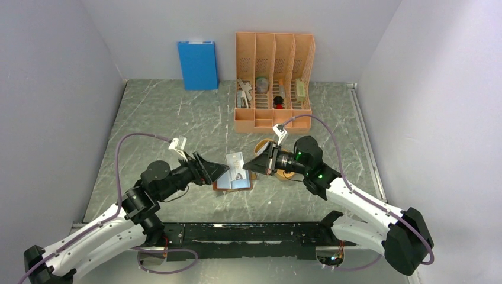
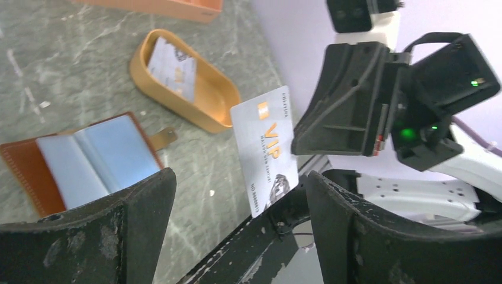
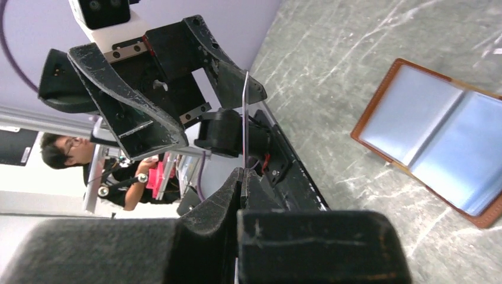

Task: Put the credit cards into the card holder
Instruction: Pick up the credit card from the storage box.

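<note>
My right gripper (image 1: 250,167) is shut on a silvery-white credit card (image 1: 235,164) marked VIP and holds it upright above the table. In the right wrist view the card (image 3: 244,118) shows edge-on between the closed fingertips of the right gripper (image 3: 243,175). My left gripper (image 1: 221,170) is open and faces it. In the left wrist view the card (image 2: 264,151) stands just ahead of the left gripper (image 2: 237,186), nearer its right finger. The brown card holder (image 1: 232,183) lies open below, its bluish sleeves (image 2: 89,160) up. A second card (image 2: 171,68) lies in the orange oval tray (image 2: 204,115).
A tall orange desk organizer (image 1: 273,80) with small items and a blue box (image 1: 197,64) stand at the back wall. The oval tray (image 1: 285,175) is mostly hidden behind my right gripper. A black rail (image 1: 248,234) runs along the near edge. A person (image 3: 65,157) shows beyond it.
</note>
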Robot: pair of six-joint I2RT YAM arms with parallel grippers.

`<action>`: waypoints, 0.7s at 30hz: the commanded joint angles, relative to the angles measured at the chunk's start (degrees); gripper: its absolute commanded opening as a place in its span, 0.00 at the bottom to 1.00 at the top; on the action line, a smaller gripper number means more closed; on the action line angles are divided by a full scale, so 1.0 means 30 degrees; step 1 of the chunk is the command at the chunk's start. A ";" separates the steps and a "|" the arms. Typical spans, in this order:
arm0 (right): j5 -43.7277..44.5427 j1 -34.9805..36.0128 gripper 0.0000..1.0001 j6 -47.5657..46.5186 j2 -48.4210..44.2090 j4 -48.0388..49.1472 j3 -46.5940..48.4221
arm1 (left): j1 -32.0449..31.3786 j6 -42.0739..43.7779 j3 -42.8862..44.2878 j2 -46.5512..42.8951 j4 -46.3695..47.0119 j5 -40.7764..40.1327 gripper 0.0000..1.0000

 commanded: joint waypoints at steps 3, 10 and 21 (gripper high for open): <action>-0.1864 0.0061 0.00 0.1613 -0.0046 0.2803 0.0293 | 0.0155 -0.0612 -0.0576 -0.0354 0.3566 0.2762 0.84; -0.2542 0.0052 0.00 0.2255 0.0022 0.4001 0.0242 | 0.0155 -0.0782 -0.0466 0.0503 0.4772 0.4166 0.81; -0.2819 0.0053 0.00 0.2598 0.0242 0.4612 0.0110 | 0.0155 -0.1282 -0.0655 0.0829 0.6410 0.5188 0.43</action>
